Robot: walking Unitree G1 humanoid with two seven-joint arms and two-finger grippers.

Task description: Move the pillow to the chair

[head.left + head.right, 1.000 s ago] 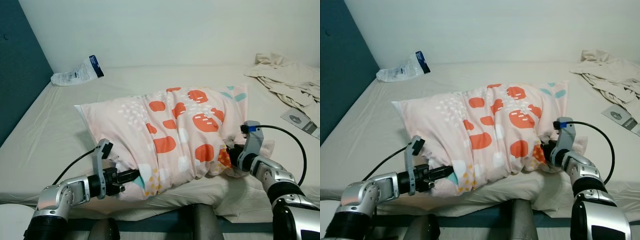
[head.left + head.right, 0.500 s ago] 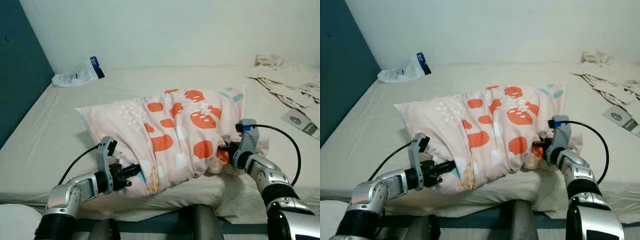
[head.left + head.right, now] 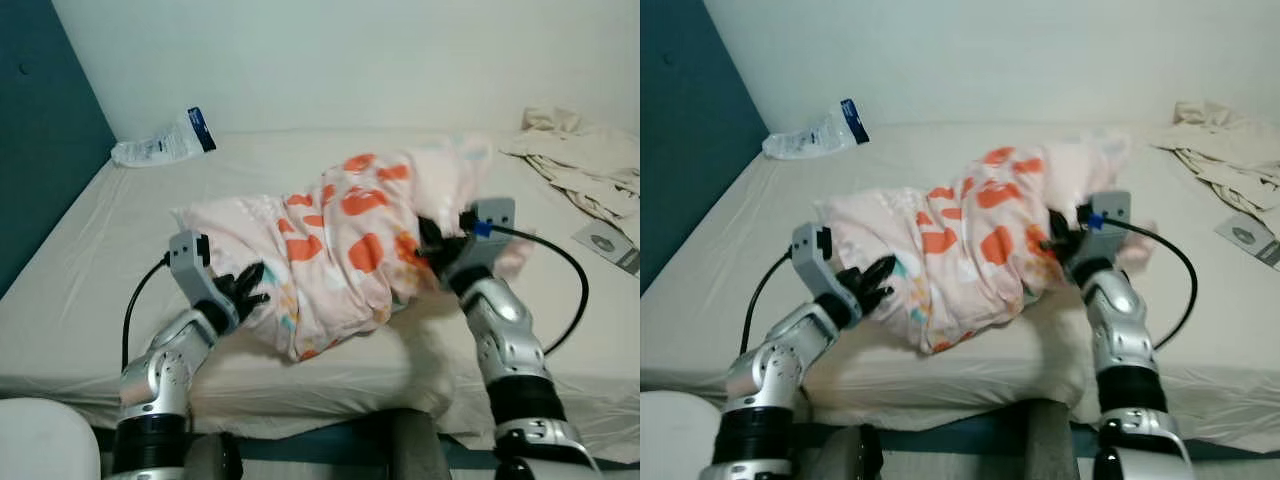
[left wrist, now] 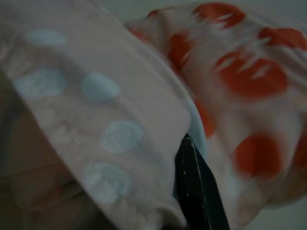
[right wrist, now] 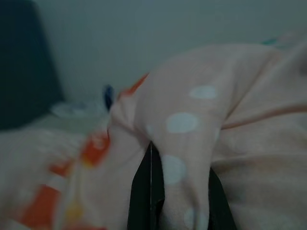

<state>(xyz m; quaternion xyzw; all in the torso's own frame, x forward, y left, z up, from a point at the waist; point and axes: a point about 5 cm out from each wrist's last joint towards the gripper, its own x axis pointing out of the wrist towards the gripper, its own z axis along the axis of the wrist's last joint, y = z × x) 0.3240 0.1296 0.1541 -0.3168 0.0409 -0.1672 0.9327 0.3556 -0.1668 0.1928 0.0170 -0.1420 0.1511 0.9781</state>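
Soft, crumpled pink pillow [image 3: 345, 245] clenched by left end effector [image 3: 248, 290] and right end effector [image 3: 432, 250].

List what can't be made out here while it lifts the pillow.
- Left gripper fingertips: buried in the pillow fabric, left eye view; left wrist view shows one finger.
- Right gripper fingertips: pressed into the pillow's side, eye views.
- Pillow's underside, and whether it has left the bed: hidden by its sagging folds.
- Label on the plastic packet: too small.
- Right wrist view: dark, blurred.
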